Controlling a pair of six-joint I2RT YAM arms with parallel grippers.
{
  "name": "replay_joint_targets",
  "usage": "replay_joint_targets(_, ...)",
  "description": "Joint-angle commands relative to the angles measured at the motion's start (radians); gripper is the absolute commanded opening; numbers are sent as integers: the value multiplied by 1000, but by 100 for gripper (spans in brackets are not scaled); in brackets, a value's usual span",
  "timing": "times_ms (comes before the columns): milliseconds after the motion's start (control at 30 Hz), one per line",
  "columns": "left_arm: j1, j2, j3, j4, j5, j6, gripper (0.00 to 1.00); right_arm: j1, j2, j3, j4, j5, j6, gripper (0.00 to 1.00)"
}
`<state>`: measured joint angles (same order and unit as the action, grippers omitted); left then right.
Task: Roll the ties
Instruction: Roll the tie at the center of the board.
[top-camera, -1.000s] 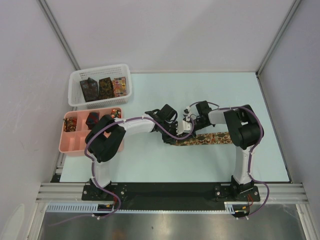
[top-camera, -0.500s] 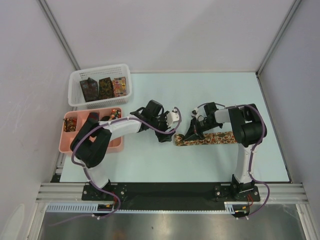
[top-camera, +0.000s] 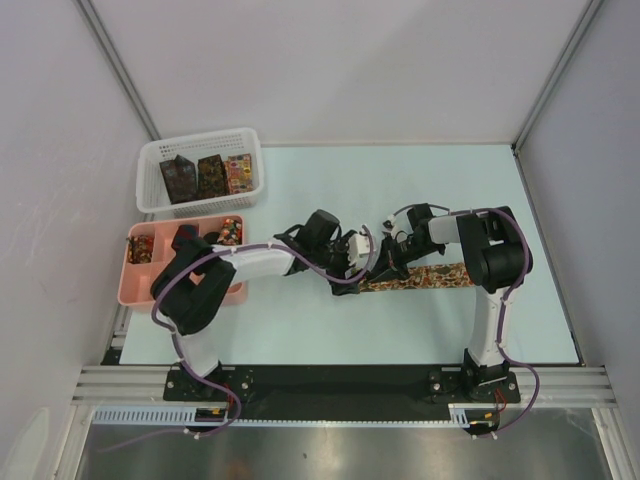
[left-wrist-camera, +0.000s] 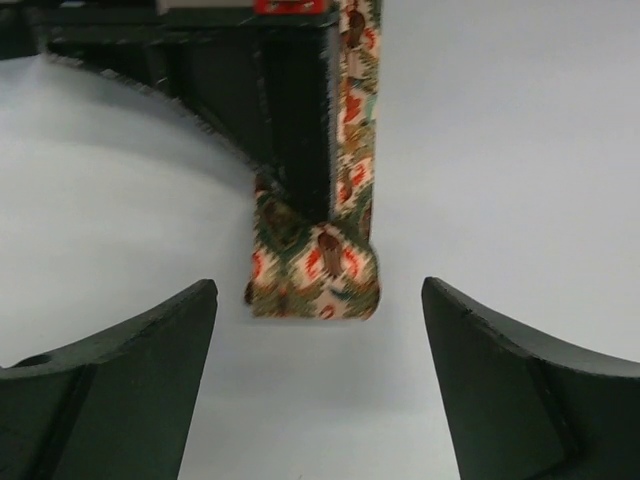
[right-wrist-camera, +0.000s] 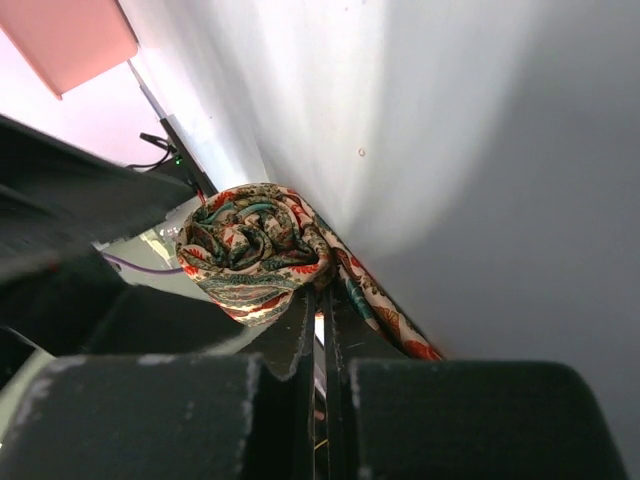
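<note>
Pinching tight with the right gripper (right-wrist-camera: 318, 305) on the tie (right-wrist-camera: 250, 250), clamping the wound-up end just past the fingertips. Trailing the flat rest of the strip back beneath that gripper's wrist, lying along the table (top-camera: 300, 310). Holding the left gripper (left-wrist-camera: 318, 300) spread wide, grasping nothing, facing the roll sitting just ahead of and between its two fingers, touching neither.

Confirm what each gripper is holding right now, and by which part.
Right gripper is shut on the tie, pinching it just behind its rolled end. Left gripper is open, holding nothing.
</note>
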<state>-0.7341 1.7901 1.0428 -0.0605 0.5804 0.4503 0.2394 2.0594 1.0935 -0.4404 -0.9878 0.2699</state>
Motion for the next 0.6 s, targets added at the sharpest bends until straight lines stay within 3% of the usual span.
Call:
replay_joint_targets(0,-56,37,11,57,-28,-9,87,11,56,-9,-50,169,-31,0)
replay_joint_targets(67,-67,72,31,57,-86,-2,85,12,56,-7,-46,150,-32,0)
replay_joint_targets(133,-67,95,66,36,-102,8,74,11,57,-7,-43,124,-31,0)
replay_joint_targets(167,-67,106,85,9,-105,13,67,14,57,-7,-40,117,-29,0)
replay_joint_targets(200,-67,123,101,-51,-105,40,49,14,57,-7,-40,110,-28,0)
replay_joint_targets(233,-67,124,117,-76,-106,50,40,17,54,-7,-34,94,-26,0)
replay_joint_targets(300,-67,109,112,-131,-113,95,30,23,50,-12,-8,63,-6,0)
replay_joint_targets(367,-67,98,102,-198,-120,129,26,29,41,-14,15,38,17,0)
replay_joint_targets(500,-59,87,133,-278,-120,182,20,6,-10,2,16,-6,32,17)
replay_joint_targets(533,-59,94,147,-300,-131,186,19,-15,-27,2,12,-12,32,30)
replay_joint_targets(567,-57,101,157,-327,-145,198,19,-23,-60,3,6,-17,31,35)
